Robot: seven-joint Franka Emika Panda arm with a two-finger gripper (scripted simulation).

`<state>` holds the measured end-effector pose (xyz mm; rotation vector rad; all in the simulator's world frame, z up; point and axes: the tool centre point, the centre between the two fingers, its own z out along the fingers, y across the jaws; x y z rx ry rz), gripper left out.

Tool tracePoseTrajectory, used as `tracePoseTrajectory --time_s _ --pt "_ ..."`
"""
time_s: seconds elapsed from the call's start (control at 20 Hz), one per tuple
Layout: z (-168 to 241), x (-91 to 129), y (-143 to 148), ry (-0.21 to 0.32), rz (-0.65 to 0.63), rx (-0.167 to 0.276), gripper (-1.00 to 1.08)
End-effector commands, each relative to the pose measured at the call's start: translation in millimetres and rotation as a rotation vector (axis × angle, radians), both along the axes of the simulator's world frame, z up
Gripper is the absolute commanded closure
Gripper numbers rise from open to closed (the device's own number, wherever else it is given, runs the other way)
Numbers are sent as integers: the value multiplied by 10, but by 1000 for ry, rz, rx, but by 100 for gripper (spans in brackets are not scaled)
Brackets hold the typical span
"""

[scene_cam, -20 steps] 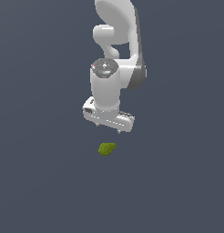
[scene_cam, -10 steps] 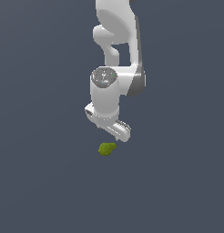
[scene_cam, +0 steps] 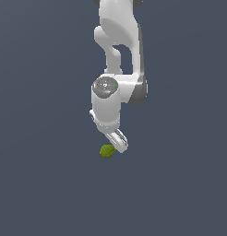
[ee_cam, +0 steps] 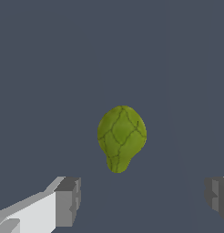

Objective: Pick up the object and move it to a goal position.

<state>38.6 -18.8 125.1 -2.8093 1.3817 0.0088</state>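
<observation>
The object (scene_cam: 106,151) is a small olive-green lumpy blob with one pointed end, lying on the dark grey floor. In the wrist view the object (ee_cam: 121,137) lies apart from the fingers, its pointed end turned towards the gap between them. My white gripper (scene_cam: 116,146) hangs just above it, partly covering its side on the exterior view's right. The gripper (ee_cam: 143,200) is open and empty: both grey fingertips (ee_cam: 68,201) stand wide apart, wider than the object.
The white arm (scene_cam: 119,50) rises from the gripper to the frame's top edge. The flat dark grey floor (scene_cam: 46,175) surrounds the object on all sides.
The gripper has come down towards the object and turned about its vertical axis. The object has not moved.
</observation>
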Motion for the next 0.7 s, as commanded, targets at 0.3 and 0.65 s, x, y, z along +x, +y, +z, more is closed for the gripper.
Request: tracePoseTrajectory --time_s 0.3,0.65 --pt "-165 90 -12 3 -237 -4 -92" --pt "-271 145 -19 3 -389 -9 -92"
